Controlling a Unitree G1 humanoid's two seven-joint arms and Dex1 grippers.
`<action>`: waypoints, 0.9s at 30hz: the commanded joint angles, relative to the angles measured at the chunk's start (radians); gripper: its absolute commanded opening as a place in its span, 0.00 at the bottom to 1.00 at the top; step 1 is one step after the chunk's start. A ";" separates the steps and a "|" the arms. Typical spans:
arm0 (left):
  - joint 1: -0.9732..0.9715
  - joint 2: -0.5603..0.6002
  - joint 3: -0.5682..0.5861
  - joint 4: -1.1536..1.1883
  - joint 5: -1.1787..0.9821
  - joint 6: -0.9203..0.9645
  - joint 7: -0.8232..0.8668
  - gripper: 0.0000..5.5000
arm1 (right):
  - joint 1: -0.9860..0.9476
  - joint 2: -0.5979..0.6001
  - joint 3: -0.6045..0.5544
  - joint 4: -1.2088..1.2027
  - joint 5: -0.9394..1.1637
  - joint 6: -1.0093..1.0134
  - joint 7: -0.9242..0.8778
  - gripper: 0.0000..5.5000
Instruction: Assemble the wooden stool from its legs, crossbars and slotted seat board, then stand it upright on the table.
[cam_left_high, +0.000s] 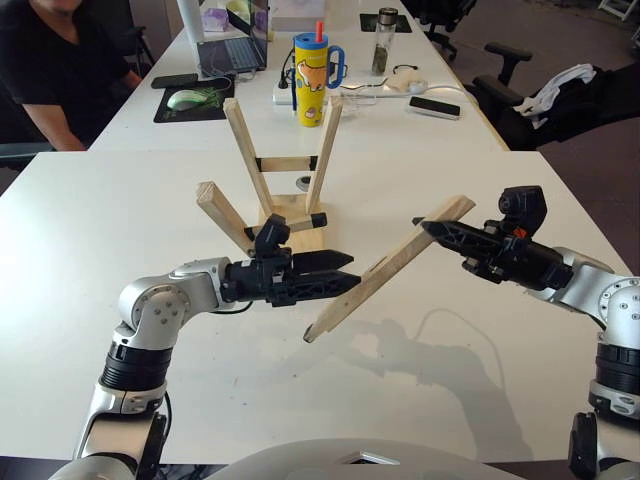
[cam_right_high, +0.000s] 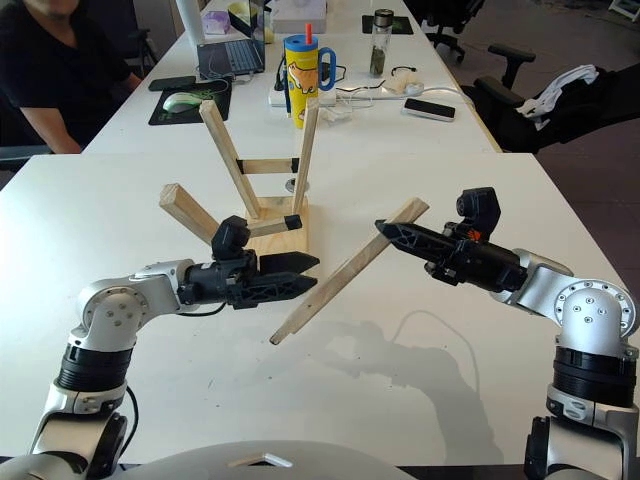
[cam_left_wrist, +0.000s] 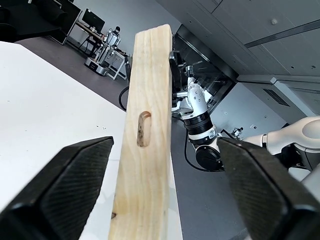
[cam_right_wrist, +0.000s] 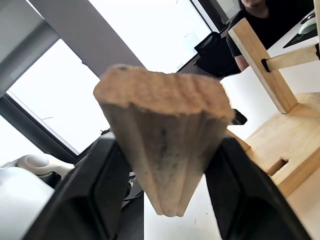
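Note:
The partly built stool lies upside down at the table's middle back: its seat board (cam_left_high: 287, 216) is flat, two legs (cam_left_high: 244, 150) joined by a crossbar (cam_left_high: 286, 163) stand up from it, and a third leg (cam_left_high: 221, 211) leans out to the left. A loose wooden leg (cam_left_high: 385, 270) hangs slanted above the table. My right gripper (cam_left_high: 430, 228) is shut on its upper end (cam_right_wrist: 165, 125). My left gripper (cam_left_high: 352, 272) is open at the leg's lower half, and the slotted face (cam_left_wrist: 144, 129) shows between its two fingers (cam_left_wrist: 75, 190) with gaps on both sides.
Behind the stool stand a yellow cup (cam_left_high: 312, 80), a laptop (cam_left_high: 235, 50), a mouse (cam_left_high: 185, 98), a phone (cam_left_high: 433, 107) and a bottle (cam_left_high: 382, 42). A person sits at the back left. Bare table (cam_left_high: 420, 400) lies in front of the grippers.

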 joint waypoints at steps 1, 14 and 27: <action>0.065 0.002 0.048 -0.052 -0.014 -0.012 0.038 0.76 | -0.031 -0.067 0.008 0.066 -0.114 -0.074 0.064 0.38; 0.140 0.090 -0.253 -0.054 0.749 -0.608 0.145 0.76 | -0.224 -0.080 0.040 0.243 -0.355 -0.320 0.165 0.38; 0.145 0.158 -0.325 0.126 1.007 -0.766 0.088 0.76 | -0.434 0.127 0.259 0.377 -0.583 -0.559 0.276 0.38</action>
